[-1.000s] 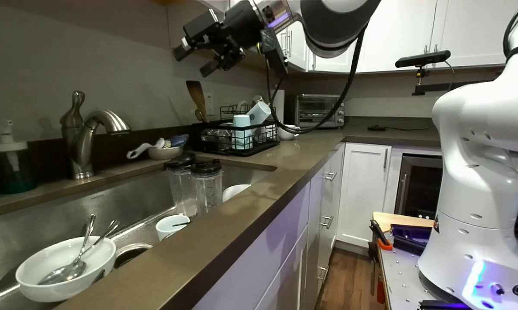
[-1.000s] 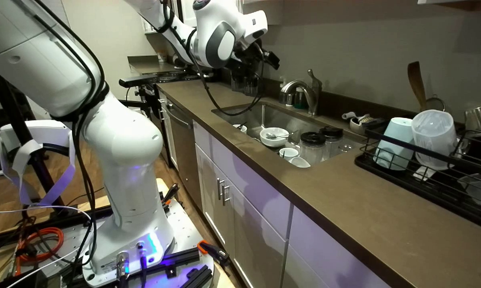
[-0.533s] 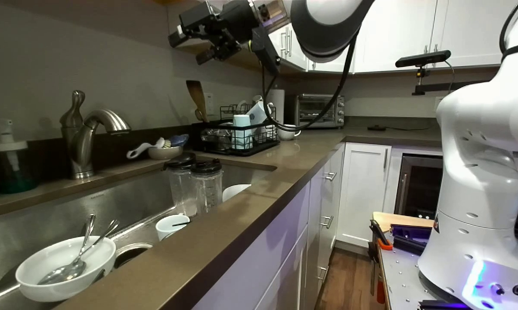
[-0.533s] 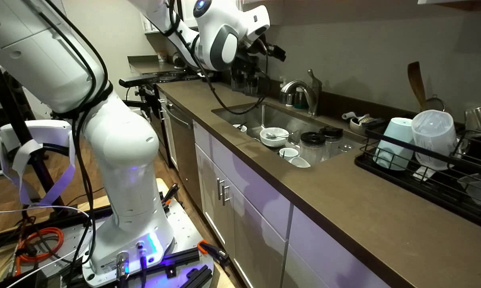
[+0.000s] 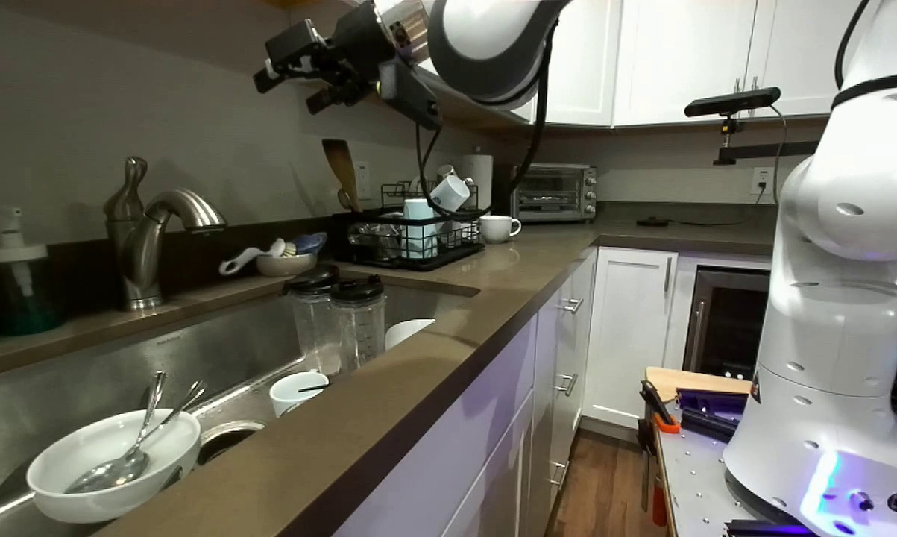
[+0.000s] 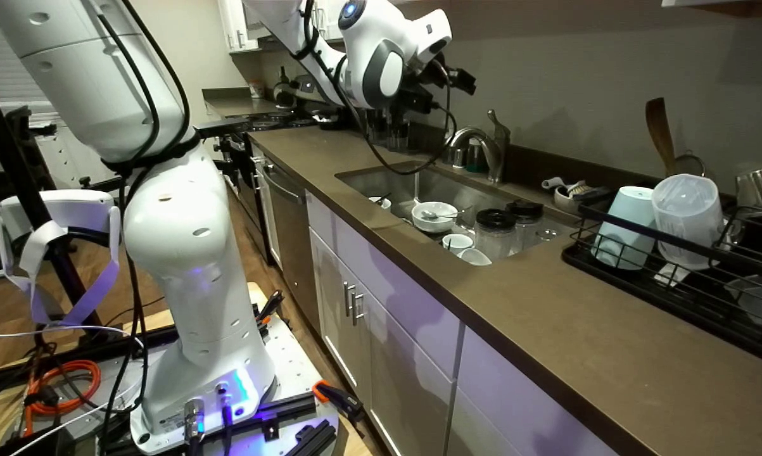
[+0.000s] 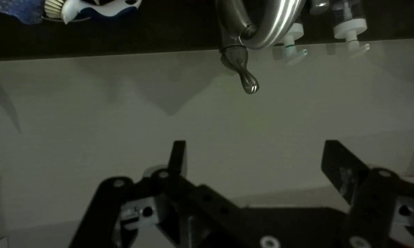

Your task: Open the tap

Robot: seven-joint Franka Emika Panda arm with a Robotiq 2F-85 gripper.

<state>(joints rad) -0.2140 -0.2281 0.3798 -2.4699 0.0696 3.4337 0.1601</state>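
Broadly, the brown kitchen surface frames a stainless-steel sink, and at its back edge stands the brushed-steel gooseneck faucet to open. Higher up and apart from the faucet hangs the black two-fingered tool, its fingers spread wide with nothing between them. Smallest of all is the faucet's lever handle, near upright, its tip pointing toward the gap in the wrist view. Doing this well likely means bringing the tool down squarely, letting it straddle the lever before pinching lightly, then tilting gently; which way the lever opens, I cannot tell.
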